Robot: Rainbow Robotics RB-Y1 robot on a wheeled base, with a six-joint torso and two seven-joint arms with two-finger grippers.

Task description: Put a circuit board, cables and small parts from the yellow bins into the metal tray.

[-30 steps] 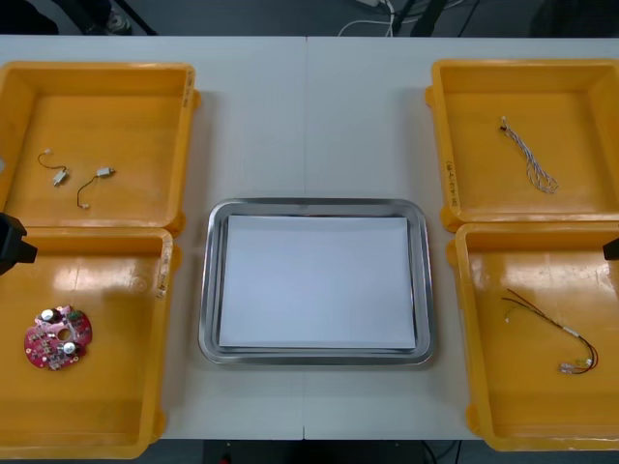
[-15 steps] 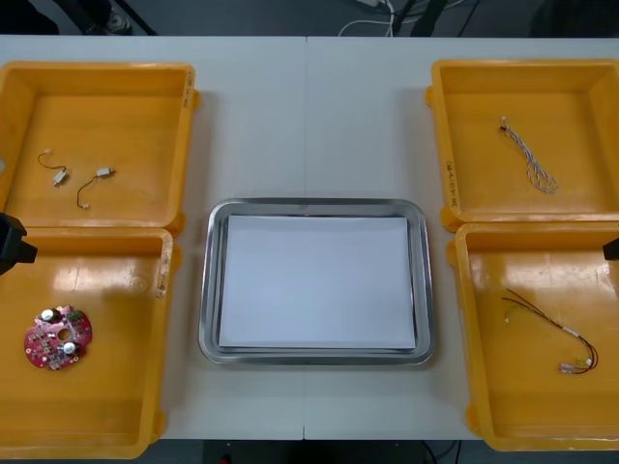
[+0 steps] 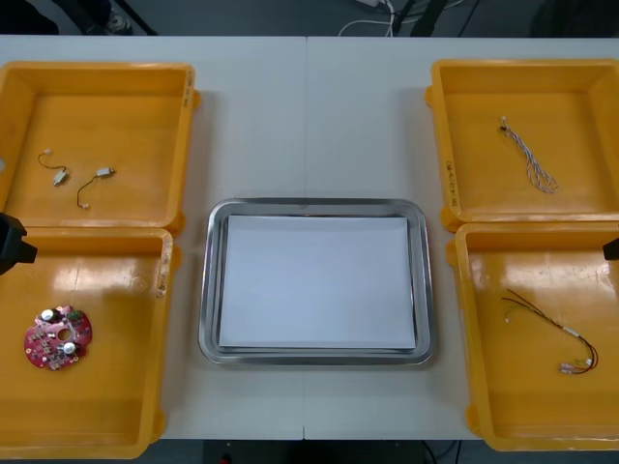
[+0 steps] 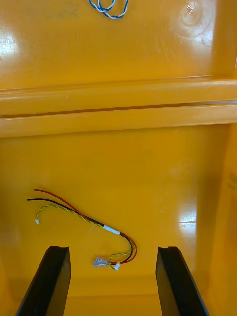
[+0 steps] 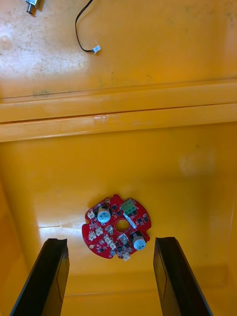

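Observation:
A round red circuit board point(image 5: 117, 233) lies in the near left yellow bin point(image 3: 106, 396). My left gripper point(image 5: 111, 242) hovers open above it, one finger on either side. On the floor of the near right yellow bin point(image 3: 522, 406) lies a red and yellow cable point(image 4: 89, 222). My right gripper point(image 4: 112, 249) hangs open over that cable's connector end. The metal tray point(image 3: 213, 280), white inside, sits between the bins. The circuit board point(image 3: 59, 337) and the red and yellow cable point(image 3: 551, 333) also show from the front.
The far left bin point(image 3: 116, 97) holds two small metal parts point(image 3: 60, 176) on black cables point(image 5: 86, 29). A twisted blue and white cable point(image 3: 530, 159) lies in the far right bin point(image 3: 580, 97). Bin walls stand between near and far bins.

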